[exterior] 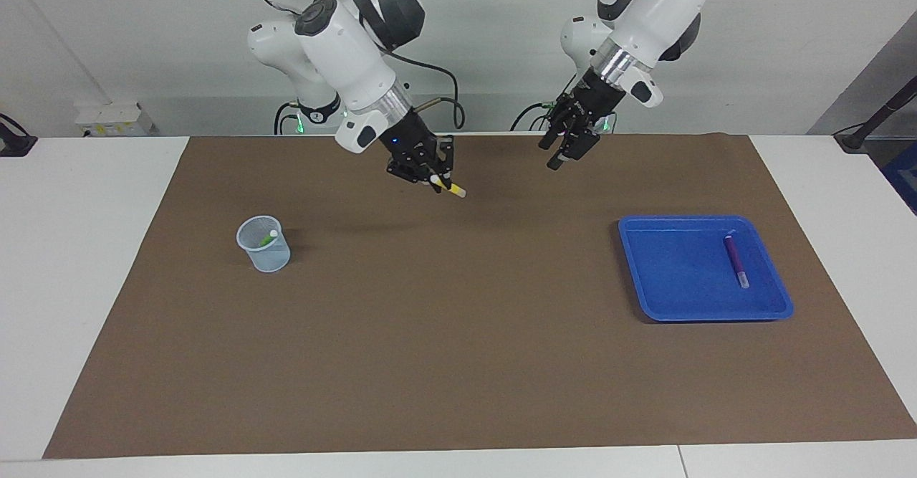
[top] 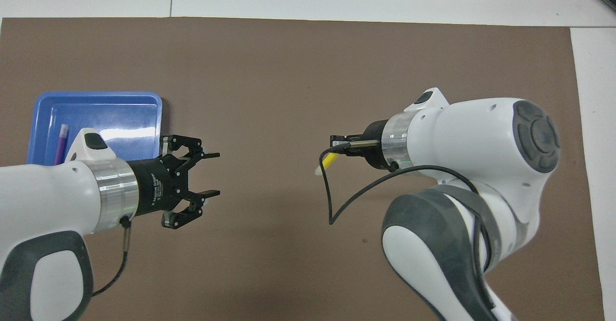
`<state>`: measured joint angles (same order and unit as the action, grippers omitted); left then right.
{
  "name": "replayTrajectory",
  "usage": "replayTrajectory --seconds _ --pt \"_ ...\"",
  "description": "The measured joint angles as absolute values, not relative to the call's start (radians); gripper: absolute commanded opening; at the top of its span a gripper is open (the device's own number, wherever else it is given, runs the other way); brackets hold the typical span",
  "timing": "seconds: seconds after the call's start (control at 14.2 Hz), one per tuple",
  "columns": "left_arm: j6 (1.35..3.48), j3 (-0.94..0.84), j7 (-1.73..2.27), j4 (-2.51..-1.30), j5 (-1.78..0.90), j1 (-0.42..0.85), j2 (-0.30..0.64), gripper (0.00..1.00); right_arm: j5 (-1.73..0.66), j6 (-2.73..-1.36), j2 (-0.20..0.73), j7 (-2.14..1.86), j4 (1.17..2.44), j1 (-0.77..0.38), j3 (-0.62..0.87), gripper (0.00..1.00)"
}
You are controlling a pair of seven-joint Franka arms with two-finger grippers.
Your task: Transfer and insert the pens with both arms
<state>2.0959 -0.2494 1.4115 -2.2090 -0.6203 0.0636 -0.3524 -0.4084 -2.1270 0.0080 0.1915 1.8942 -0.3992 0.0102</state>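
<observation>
My right gripper [exterior: 437, 180] is shut on the yellow pen [exterior: 451, 188] and holds it tilted above the brown mat, between the cup and the tray. The pen's pale tip sticks out below the gripper, also in the overhead view [top: 328, 161]. My left gripper [exterior: 559, 154] is open and empty in the air, facing the right gripper [top: 338, 148] with a wide gap between them. The left gripper's spread fingers show in the overhead view [top: 214, 174]. The green pen [exterior: 269, 236] stands in a clear plastic cup [exterior: 263, 247]. The purple pen [exterior: 736, 259] lies in the blue tray [exterior: 673, 266].
The brown mat [exterior: 458, 349] covers most of the white table. The cup is toward the right arm's end and is hidden under the right arm in the overhead view. The tray [top: 106, 114] with the purple pen [top: 61, 140] is toward the left arm's end.
</observation>
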Motion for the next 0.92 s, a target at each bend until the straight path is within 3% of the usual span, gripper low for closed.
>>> replayTrajectory --seconds 0.42,0.92 --pt "1.773 -0.232 0.565 -2.211 -0.476 -0.251 -0.4 0.63 -0.162 -1.882 -0.025 -0.188 1.894 -0.231 0.006 0.0" --pt "1.763 -0.231 -0.092 -2.212 -0.199 -0.38 -0.383 0.63 0.08 -1.887 -0.042 -0.664 1.9 -0.055 0.005 0.0"
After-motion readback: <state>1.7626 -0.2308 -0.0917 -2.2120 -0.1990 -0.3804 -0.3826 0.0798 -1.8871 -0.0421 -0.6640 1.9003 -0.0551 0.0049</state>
